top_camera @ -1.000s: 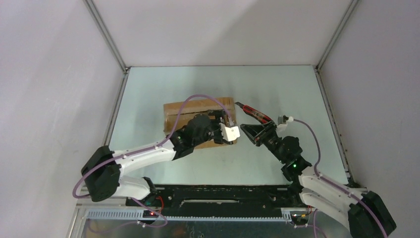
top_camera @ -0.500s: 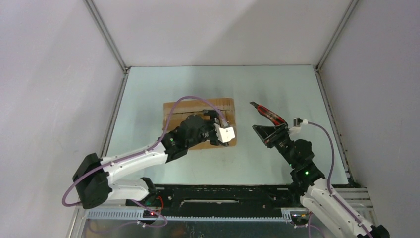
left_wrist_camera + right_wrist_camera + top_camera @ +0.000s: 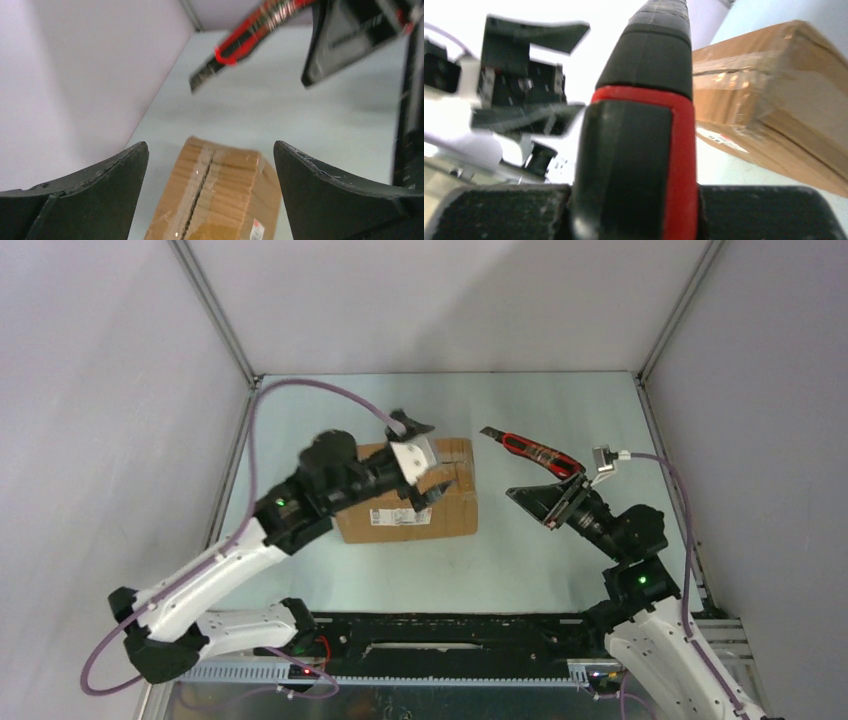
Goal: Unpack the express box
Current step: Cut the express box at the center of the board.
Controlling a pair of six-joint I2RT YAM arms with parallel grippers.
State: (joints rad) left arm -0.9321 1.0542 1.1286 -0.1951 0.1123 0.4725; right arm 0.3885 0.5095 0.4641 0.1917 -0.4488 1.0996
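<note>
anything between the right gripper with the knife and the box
Nothing lies on the table between the right gripper, shut on the utility knife, and the express box. The open left gripper, though, hangs above the box's end nearest the knife, over the slit seam.

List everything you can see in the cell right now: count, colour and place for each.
brown corrugated cardboard express box: one, brown, on the table left of centre, seam tape slit open
white printed label: one, white, on the box's near side
red and black utility knife: one, red and black, held in the air right of the box, blade end toward it
pale green table: one, pale green, under everything
purple cables: two, purple, one along each arm
left pincer: one, black and white, open above the box, holding nothing
right pincer: one, black, shut on the knife's handle
</note>
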